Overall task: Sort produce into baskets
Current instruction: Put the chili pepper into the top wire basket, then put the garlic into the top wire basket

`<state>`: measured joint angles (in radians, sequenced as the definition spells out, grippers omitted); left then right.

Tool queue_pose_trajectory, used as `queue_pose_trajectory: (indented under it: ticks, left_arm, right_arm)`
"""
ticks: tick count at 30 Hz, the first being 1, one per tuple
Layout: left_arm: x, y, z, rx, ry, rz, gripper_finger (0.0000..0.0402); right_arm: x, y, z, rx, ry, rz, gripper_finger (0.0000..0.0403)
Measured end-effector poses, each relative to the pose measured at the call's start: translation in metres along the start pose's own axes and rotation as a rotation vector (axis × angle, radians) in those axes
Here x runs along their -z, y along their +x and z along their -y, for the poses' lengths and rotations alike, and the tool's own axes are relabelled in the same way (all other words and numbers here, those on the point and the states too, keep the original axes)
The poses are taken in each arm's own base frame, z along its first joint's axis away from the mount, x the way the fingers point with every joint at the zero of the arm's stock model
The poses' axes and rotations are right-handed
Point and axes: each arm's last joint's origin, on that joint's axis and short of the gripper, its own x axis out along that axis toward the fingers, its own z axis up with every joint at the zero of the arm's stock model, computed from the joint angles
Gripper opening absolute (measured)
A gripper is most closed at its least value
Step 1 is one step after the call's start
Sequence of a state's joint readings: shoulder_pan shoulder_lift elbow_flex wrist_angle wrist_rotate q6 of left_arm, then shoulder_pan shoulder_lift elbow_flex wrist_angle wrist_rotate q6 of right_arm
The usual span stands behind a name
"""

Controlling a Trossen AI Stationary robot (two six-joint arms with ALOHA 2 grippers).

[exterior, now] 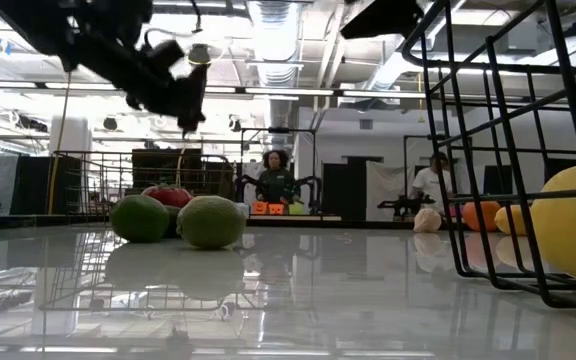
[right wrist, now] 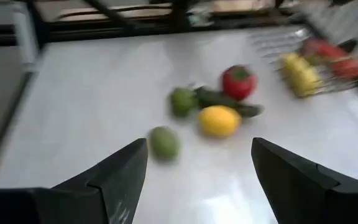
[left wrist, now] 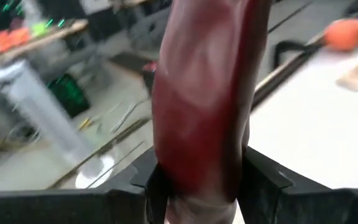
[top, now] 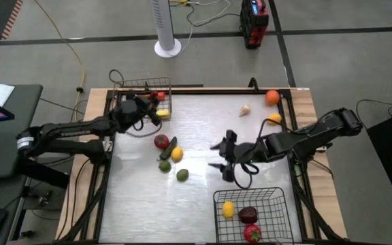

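The black basket (top: 258, 214), at the near edge of the table, holds a yellow piece (top: 228, 209), a maroon piece (top: 248, 215) and a red piece (top: 252, 233). Just beyond it the right gripper (top: 220, 156) hangs over bare table with its fingers spread wide and nothing between them; its wrist view looks toward a cluster at mid-table. That cluster comprises a green round piece (right wrist: 165, 142) lying slightly apart, a second green piece (right wrist: 182, 100), a lemon-like yellow piece (right wrist: 219, 121), a dark green long piece (right wrist: 224, 99) and a red tomato-like piece (right wrist: 238, 81), the last four touching or nearly so. These pieces appear smooth, light and rigid; a round one is likely to roll or squirt out if pinched off-centre, so take it across its widest part. Take the long piece at mid-length, across its narrow width. Farther off, the left gripper (top: 143, 107) is at the grey basket (top: 143, 90) at the far left corner, its fingers closed on a long maroon piece (left wrist: 204, 99), gripped near one end. An orange piece (top: 272, 96), a pale piece (top: 245, 109) and another yellow piece (top: 274, 119) lie near the far right corner.
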<state>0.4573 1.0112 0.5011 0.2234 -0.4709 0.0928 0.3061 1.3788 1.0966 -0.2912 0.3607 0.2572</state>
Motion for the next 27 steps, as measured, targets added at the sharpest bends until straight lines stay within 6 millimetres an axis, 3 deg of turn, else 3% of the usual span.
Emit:
queue_pose_trajectory:
  ticks: [4, 9, 19, 27]
  left_arm:
    - [0.014, 0.020, -0.014, -0.092, -0.061, -0.087, 0.0136]
    - [0.027, 0.033, -0.017, -0.122, -0.076, -0.163, 0.0160]
    - [0.029, 0.035, -0.016, -0.133, -0.061, -0.175, 0.0256]
    - [0.029, 0.034, -0.014, -0.101, -0.074, -0.173, 0.0281]
  right_arm:
    - [0.006, -0.005, -0.015, -0.082, 0.038, -0.042, 0.0317]
    - [0.022, -0.013, -0.027, -0.115, 0.010, -0.160, 0.0317]
    - [0.049, -0.032, -0.050, -0.149, 0.038, -0.351, 0.0317]
    - [0.076, -0.018, -0.068, -0.101, -0.002, -0.496, 0.0317]
